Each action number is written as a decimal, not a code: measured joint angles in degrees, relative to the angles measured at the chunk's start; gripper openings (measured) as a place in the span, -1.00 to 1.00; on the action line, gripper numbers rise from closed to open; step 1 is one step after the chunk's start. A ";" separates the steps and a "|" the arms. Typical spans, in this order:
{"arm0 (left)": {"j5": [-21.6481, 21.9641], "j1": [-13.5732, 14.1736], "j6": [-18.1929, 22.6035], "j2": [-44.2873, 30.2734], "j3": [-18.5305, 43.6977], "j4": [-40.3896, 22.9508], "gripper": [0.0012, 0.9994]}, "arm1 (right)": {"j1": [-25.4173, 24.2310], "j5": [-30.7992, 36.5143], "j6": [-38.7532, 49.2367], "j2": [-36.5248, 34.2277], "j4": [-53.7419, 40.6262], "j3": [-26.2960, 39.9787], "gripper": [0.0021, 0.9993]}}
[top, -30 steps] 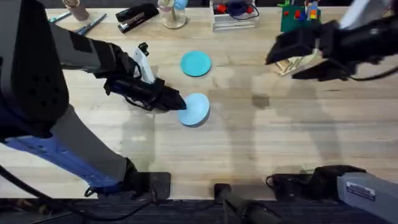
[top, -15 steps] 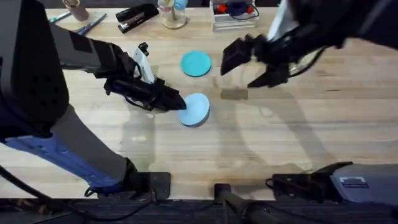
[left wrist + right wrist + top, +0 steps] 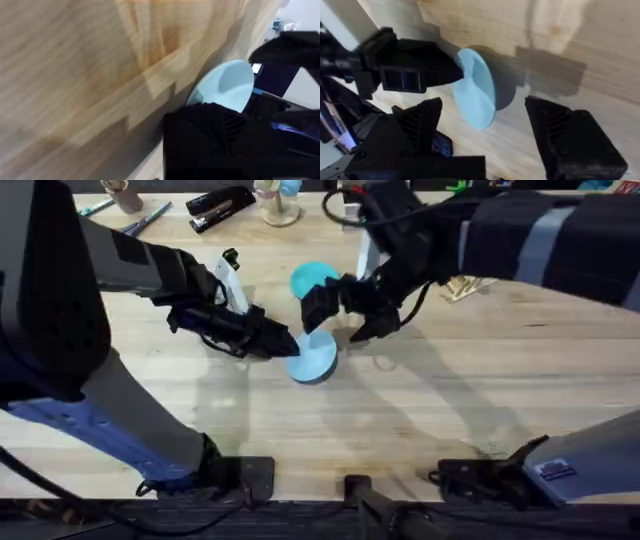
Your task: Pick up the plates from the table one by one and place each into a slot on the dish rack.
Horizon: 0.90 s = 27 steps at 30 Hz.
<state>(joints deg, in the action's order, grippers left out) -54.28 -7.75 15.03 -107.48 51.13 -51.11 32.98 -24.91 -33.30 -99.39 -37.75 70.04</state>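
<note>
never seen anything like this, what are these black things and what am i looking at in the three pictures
The black things are two robot arms at a wooden table. Each ends in a two-finger pincer.

The overhead picture looks down from above the arms' bases. The left pincer holds a pale blue plate by its edge, tilted up off the table. The right pincer is open and reaches in from the other side. A second, teal plate lies flat behind it. Part of a wooden dish rack shows past the right arm, and a stapler lies along the far edge.

The other two pictures come from small cameras on each wrist. Both show the same pale blue plate close up, held on edge.
</note>
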 joint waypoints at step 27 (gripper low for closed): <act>0.00 -0.01 -0.01 0.00 0.00 0.01 -0.92 | 5.70 3.11 -2.81 -3.75 0.91 -0.24 0.42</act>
<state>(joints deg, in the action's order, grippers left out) -54.28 -7.76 15.02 -107.48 51.13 -51.10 38.68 -21.80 -36.12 -103.14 -36.84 69.80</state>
